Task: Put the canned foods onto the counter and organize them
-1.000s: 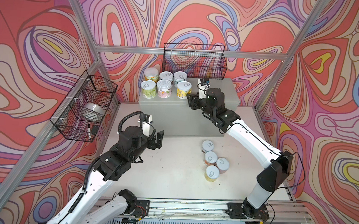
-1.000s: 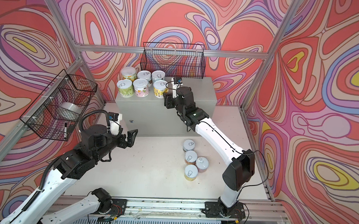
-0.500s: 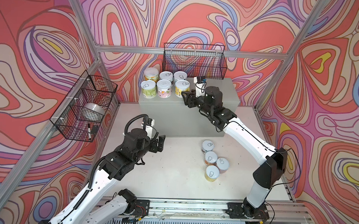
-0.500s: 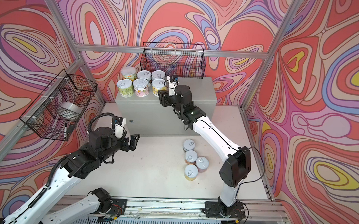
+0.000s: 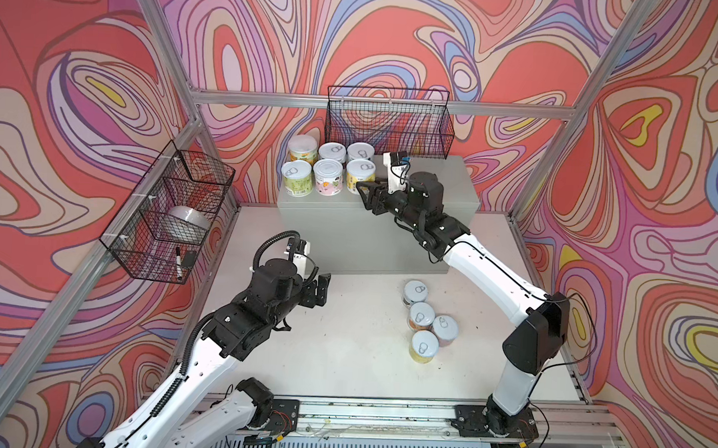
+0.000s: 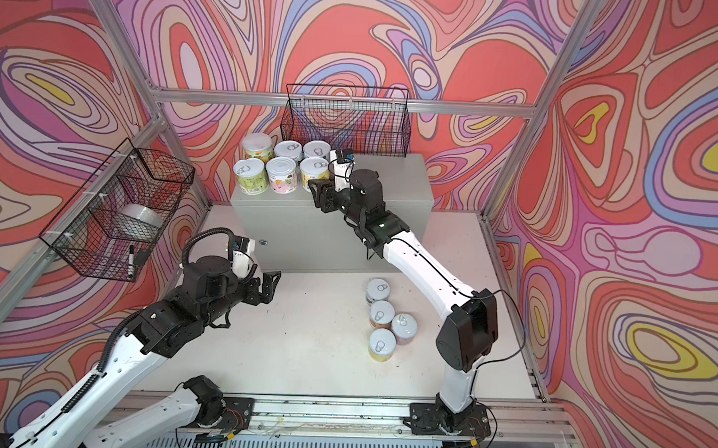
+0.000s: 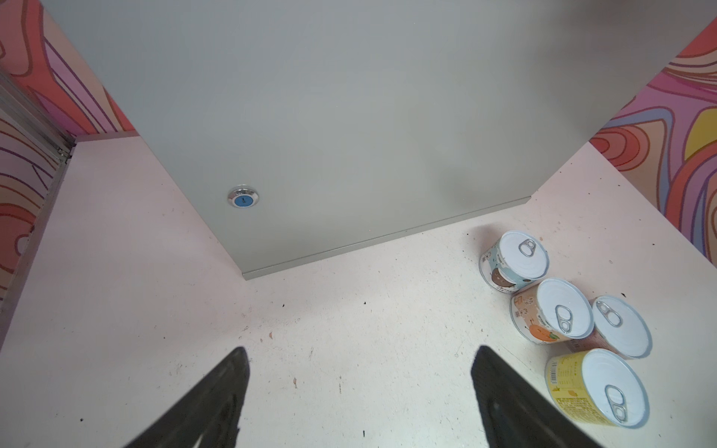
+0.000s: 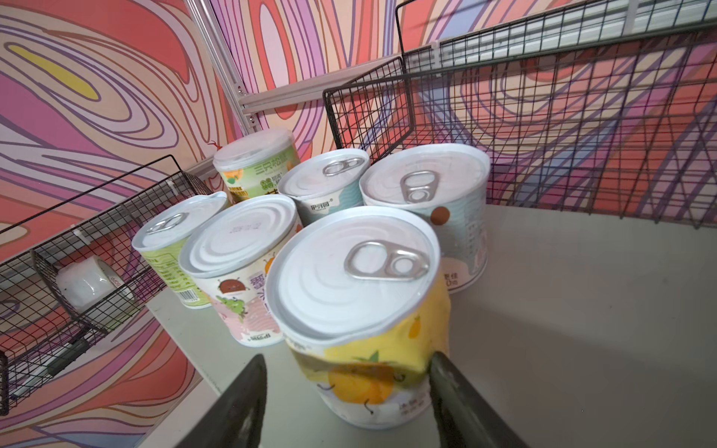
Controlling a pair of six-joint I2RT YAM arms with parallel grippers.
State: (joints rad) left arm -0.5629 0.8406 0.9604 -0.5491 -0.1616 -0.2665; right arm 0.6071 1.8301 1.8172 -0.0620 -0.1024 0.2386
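Observation:
Several canned foods [image 5: 330,169] [image 6: 285,167] stand in two rows on the left end of the grey counter [image 5: 442,183] [image 6: 401,181] [image 8: 582,310]. The nearest is a yellow can [image 5: 360,176] [image 6: 314,173] [image 8: 361,302]. My right gripper [image 5: 365,190] [image 6: 317,190] [image 8: 348,356] straddles its base, open: one finger touches the crumpled label, the other stands slightly off. Several more cans [image 5: 424,319] [image 6: 382,313] [image 7: 562,310] stand clustered on the white table. My left gripper [image 5: 323,290] [image 6: 272,285] [image 7: 360,349] hovers open and empty over the table, left of them.
A black wire basket [image 5: 389,118] hangs on the back wall just above the counter. Another basket [image 5: 170,217] on the left wall holds a tape roll and a marker. The counter's front [image 7: 349,116] carries a round lock [image 7: 243,197] [image 6: 263,242].
My right gripper has slid left along the counter, bringing the yellow can up against the group. My left arm has sunk slightly toward the table top.

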